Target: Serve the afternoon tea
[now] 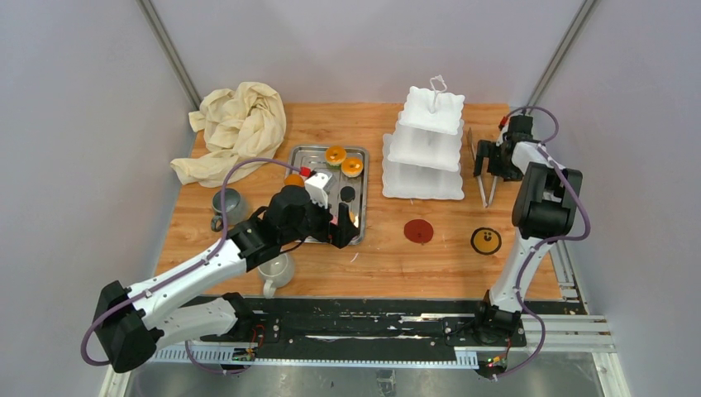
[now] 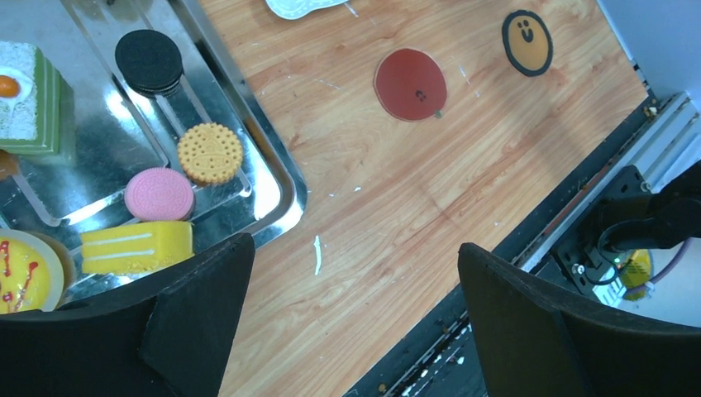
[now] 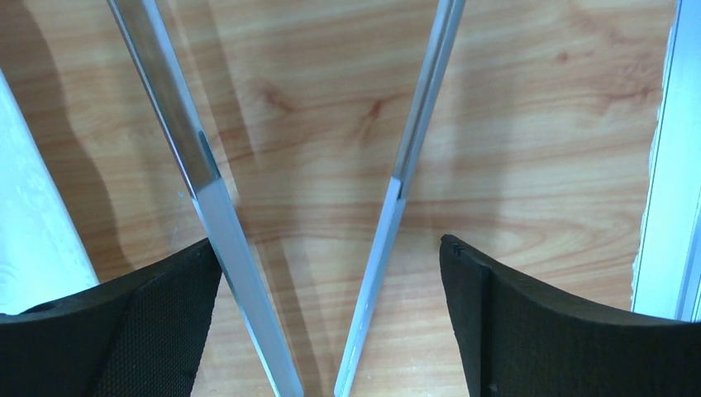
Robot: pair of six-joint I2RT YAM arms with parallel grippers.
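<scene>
My left pincer (image 2: 355, 248) hangs wide open with nothing between its fingers. It is over the near right corner of the steel tray (image 1: 364, 192), left of centre in the overhead view.

Through its wrist camera I see the sweets lying on the tray. A black round biscuit (image 2: 149, 60) is at the upper left, and a green-layered cake (image 2: 29, 99) is at the left edge. Mid-left sit an orange-yellow biscuit (image 2: 210, 153) and, just beside it, a pink biscuit (image 2: 159, 193). Below them are a yellow layered slice (image 2: 136, 246) and a yellow tart (image 2: 21, 273) with red drizzle, partly cut off by the frame.

From above, two orange tarts (image 1: 335, 155) sit at the far end of the tray.

The white three-tier stand (image 1: 423, 141) stands right of the tray at upper centre, its plates bare. The grey mug (image 1: 227, 205) is left of the tray. The off-white mug (image 1: 277, 270) is near the front edge, partly under my left arm.

My right pincer (image 3: 331, 244) is at the upper right of the overhead view, beside the stand. Its fingers are spread apart over a pair of metal tongs (image 3: 207, 186) lying on the worktop (image 1: 380, 265). There is a clear gap on the right side, so it grips nothing.

A red coaster (image 1: 418, 231) and a yellow coaster (image 1: 486, 241) lie below the stand. A crumpled cream cloth (image 1: 236, 128) sits at the upper left.
</scene>
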